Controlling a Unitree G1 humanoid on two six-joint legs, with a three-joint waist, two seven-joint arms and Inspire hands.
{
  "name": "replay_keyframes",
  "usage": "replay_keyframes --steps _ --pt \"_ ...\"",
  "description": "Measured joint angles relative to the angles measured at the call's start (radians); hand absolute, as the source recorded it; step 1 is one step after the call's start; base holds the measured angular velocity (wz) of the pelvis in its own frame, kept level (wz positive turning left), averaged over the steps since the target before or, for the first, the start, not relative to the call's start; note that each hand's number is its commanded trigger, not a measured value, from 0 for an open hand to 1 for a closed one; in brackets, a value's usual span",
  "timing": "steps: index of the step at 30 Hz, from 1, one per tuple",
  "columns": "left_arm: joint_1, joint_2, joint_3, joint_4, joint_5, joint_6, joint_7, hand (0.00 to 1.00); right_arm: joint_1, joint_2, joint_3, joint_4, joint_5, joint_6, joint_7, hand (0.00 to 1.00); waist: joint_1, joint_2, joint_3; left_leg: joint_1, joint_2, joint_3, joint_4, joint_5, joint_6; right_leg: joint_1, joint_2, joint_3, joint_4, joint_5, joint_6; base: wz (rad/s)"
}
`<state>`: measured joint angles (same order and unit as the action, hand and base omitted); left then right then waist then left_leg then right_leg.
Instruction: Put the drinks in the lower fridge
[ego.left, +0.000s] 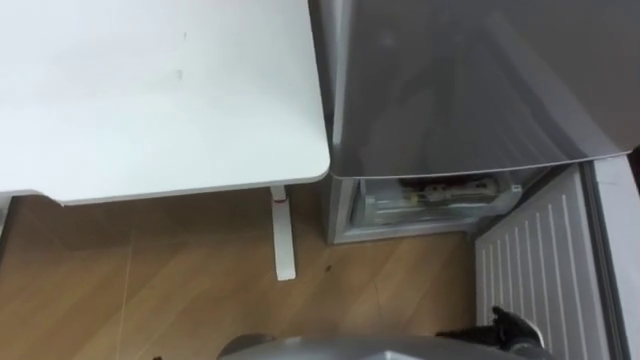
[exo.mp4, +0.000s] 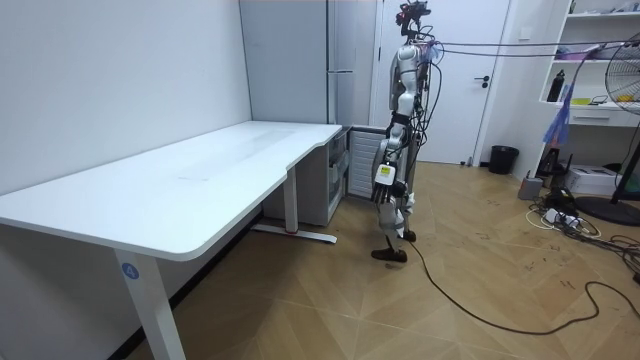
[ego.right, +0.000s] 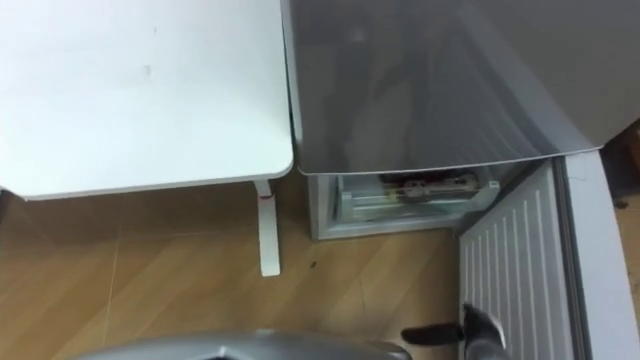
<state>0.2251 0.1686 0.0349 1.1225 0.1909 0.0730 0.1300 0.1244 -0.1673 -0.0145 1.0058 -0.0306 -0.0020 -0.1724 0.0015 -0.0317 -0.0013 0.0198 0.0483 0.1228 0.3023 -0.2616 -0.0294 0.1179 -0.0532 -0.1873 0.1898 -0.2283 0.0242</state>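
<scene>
Drinks hard to pick out: perhaps the blurred items (ego.left: 445, 190) inside the open lower fridge (ego.left: 380, 205), ahead and left of the right hand (ego.left: 505, 328), low beside the swung-out door (ego.left: 540, 260). Cannot tell its grip.

The robot stands upright with both arms lowered. Its right hand (ego.left: 508, 328) sits low at the near right, and its left hand (exo.mp4: 386, 176) hangs beside the thigh.

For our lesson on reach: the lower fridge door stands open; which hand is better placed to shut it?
Probably the right. The right hand shows low beside the open lower door, swung out on the robot's right; the table lies on its left.
</scene>
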Motion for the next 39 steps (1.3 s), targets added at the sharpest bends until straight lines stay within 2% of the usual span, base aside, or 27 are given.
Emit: replay_keyframes --steps 5,6,7,10,13,17,20,24,31,36,39 --pt "-0.005 0.000 -0.002 -0.006 -0.001 -0.037 0.044 0.00 0.015 0.002 -0.011 -0.212 -0.126 -0.032 -0.145 0.00 -0.010 0.000 -0.0045 0.001 -0.001 0.022 -0.016 0.004 0.006 -0.018 -0.001 0.026 0.003 0.005 0.005 -0.16" --pt "-0.004 0.000 -0.002 -0.006 -0.001 -0.040 0.056 0.00 0.024 0.003 -0.012 -0.260 -0.145 -0.046 -0.182 0.00 -0.017 -0.008 -0.0034 0.002 -0.001 0.024 -0.017 0.004 0.006 -0.019 -0.001 0.030 0.003 0.005 0.005 -0.05" --pt "-0.003 0.000 -0.002 -0.006 -0.001 -0.040 0.060 0.00 0.028 0.005 -0.015 -0.285 -0.156 -0.051 -0.201 0.00 -0.022 -0.003 -0.0060 0.002 -0.001 0.024 -0.018 0.004 0.006 -0.019 -0.001 0.031 0.002 0.005 0.005 -0.04" --pt "-0.009 0.000 -0.004 -0.018 -0.003 -0.041 0.074 0.00 0.069 0.007 -0.019 -0.415 -0.180 -0.069 -0.299 0.00 -0.031 -0.012 -0.0047 -0.001 -0.001 0.027 -0.022 0.004 0.006 -0.022 -0.001 0.032 -0.001 0.005 0.005 0.00" --pt "-0.022 0.000 -0.008 -0.025 -0.016 -0.065 0.095 0.00 0.092 0.007 -0.019 -0.523 -0.179 -0.080 -0.371 0.00 -0.031 -0.014 -0.0035 -0.002 -0.001 0.035 -0.030 0.005 0.007 -0.030 -0.001 0.040 0.000 0.006 0.006 -0.07" --pt "-0.039 0.000 -0.009 -0.025 -0.036 -0.096 0.111 0.00 0.116 0.007 -0.017 -0.616 -0.180 -0.114 -0.453 0.00 -0.027 -0.012 -0.0024 0.002 -0.002 0.041 -0.037 0.005 0.007 -0.032 -0.001 0.047 -0.001 0.006 0.007 -0.03" --pt "-0.039 0.000 -0.015 -0.027 -0.042 -0.111 0.126 0.00 0.121 0.006 -0.020 -0.642 -0.180 -0.139 -0.519 0.00 -0.032 -0.010 -0.0031 0.009 -0.003 0.042 -0.049 0.007 0.007 -0.033 -0.001 0.049 -0.002 0.006 0.007 0.00" --pt "-0.037 0.000 -0.022 -0.027 -0.050 -0.124 0.126 0.00 0.121 0.005 -0.030 -0.680 -0.179 -0.153 -0.575 0.00 -0.036 -0.008 -0.0022 0.008 -0.004 0.044 -0.058 0.008 0.006 -0.039 -0.001 0.050 -0.003 0.006 0.007 0.00" --pt "-0.004 0.006 -0.021 -0.044 -0.079 -0.125 0.119 0.00 0.120 -0.014 -0.087 -0.790 -0.180 -0.153 -0.628 0.00 -0.050 -0.010 -0.0036 0.009 -0.004 0.054 -0.070 0.010 0.005 -0.049 -0.001 0.048 -0.004 0.007 0.007 -0.05" --pt "0.004 0.007 -0.020 -0.042 -0.080 -0.124 0.115 0.00 0.099 -0.046 -0.173 -0.785 -0.150 -0.155 -0.692 0.00 -0.053 -0.030 0.0006 0.013 -0.005 0.053 -0.081 0.012 0.005 -0.049 -0.001 0.047 -0.005 0.007 0.007 0.00" --pt "0.005 0.007 -0.021 -0.042 -0.080 -0.121 0.115 0.00 0.101 -0.060 -0.177 -0.782 -0.116 -0.155 -0.723 0.00 -0.054 -0.035 0.0011 0.014 -0.005 0.053 -0.082 0.012 0.005 -0.049 -0.001 0.048 -0.005 0.007 0.007 0.00"
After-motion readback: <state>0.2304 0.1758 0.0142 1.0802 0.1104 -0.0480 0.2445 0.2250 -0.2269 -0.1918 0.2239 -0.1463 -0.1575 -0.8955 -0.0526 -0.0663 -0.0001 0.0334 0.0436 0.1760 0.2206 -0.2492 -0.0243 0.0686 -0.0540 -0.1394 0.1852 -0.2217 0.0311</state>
